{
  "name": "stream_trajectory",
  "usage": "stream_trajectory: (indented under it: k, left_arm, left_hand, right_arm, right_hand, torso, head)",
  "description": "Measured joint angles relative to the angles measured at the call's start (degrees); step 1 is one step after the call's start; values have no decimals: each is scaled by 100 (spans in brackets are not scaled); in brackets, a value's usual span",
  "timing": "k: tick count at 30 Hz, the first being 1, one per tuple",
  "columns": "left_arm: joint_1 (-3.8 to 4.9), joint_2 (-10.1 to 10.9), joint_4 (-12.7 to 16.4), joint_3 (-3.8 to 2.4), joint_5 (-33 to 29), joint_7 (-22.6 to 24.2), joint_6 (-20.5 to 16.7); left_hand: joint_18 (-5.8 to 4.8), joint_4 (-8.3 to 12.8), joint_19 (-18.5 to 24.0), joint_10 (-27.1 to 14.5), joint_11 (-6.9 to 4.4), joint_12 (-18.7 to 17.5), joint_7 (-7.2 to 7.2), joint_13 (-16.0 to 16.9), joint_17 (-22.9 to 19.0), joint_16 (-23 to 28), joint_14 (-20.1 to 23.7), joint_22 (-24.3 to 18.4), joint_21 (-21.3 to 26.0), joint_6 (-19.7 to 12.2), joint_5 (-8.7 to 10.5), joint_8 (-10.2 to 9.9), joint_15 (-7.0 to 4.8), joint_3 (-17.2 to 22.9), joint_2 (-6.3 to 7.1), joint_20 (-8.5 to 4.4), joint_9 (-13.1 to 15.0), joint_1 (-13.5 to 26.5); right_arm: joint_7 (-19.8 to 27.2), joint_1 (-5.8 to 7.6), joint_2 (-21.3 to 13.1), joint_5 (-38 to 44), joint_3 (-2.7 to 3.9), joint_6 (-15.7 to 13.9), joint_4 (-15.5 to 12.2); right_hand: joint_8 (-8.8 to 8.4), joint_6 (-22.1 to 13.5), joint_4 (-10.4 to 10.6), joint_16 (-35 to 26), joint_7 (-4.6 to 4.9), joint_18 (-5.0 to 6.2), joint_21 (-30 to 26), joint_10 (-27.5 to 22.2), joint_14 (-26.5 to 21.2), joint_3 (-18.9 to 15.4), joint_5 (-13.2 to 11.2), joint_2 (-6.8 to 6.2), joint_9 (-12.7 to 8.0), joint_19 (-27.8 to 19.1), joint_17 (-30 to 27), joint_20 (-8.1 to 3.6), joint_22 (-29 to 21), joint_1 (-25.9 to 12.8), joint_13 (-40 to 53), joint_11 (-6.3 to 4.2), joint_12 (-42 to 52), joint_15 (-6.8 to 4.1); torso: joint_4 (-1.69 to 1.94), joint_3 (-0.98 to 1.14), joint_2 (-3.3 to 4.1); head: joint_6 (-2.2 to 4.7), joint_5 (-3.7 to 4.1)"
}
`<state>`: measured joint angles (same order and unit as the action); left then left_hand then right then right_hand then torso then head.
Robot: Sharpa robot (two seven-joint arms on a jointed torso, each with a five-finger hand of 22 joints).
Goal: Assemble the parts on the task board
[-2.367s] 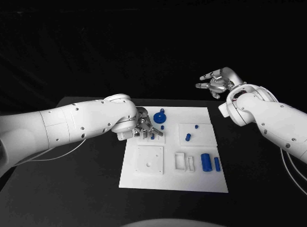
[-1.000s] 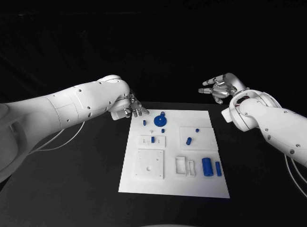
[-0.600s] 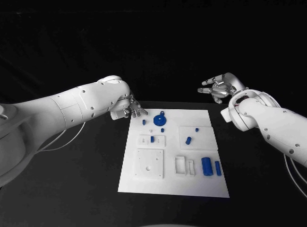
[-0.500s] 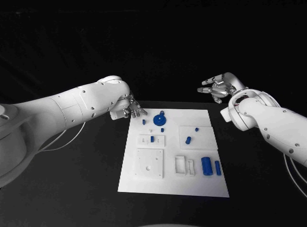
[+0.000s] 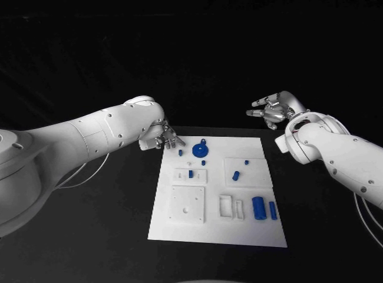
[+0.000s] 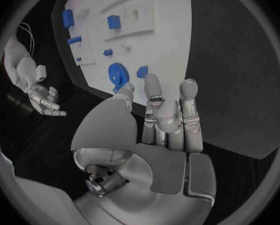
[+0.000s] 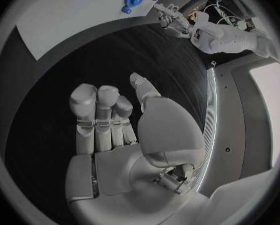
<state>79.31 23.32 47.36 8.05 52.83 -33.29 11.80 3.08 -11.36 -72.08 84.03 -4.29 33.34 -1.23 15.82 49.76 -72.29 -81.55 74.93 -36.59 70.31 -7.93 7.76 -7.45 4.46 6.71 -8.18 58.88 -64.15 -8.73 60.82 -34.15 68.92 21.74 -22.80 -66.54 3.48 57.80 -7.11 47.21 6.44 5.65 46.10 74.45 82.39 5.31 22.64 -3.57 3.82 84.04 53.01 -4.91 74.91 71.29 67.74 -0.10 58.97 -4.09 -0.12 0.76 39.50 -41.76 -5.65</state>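
Task board [image 5: 210, 227] lies flat on the worktop [image 5: 115, 236], between the two hands. Left hand [image 5: 164, 140] hovers at the board's far corner, fingers apart, holding nothing; the blue wheel-shaped part [image 5: 200, 147] lies just beside its fingertips. Right hand [image 5: 271, 110] is raised beyond the board's far edge, loosely open, empty. Two blue cylinders [image 5: 264, 207] lie loose, well apart from both hands. Judgement: assembly barely begun; most parts unseated.

No legible text, label, number or sign anywhere on the task board [image 5: 215, 230] or parts
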Motion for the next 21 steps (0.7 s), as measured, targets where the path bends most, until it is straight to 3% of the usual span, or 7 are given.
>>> stream_trajectory:
  k: [19,21]
  left_arm:
    - [-107,-101,-141,26,-92,96,177]
    - [-110,-110,-144,27,-108,105,190]
  left_hand:
    - [-1,1,0,0,0,-31,20,18,-19,0,19,-1,22,-20,23,-32,19,0,-23,0,-1,22]
    - [0,1,0,0,0,-31,78,-11,-3,0,19,-1,22,-140,44,-195,19,0,-49,0,-311,48]
  right_arm:
    - [-4,3,48,2,0,-2,55]
    - [-4,3,50,2,0,-2,56]
  right_hand:
    - [0,0,0,0,0,0,0,0,0,0,0,-21,0,0,0,0,0,20,0,0,0,0]
    - [0,0,0,0,0,0,0,0,0,0,0,-20,0,0,0,0,0,21,0,0,0,0]
  torso:
    - [10,-13,3]
    - [9,-13,3]
  head:
    - [-5,33]
    - [-5,34]
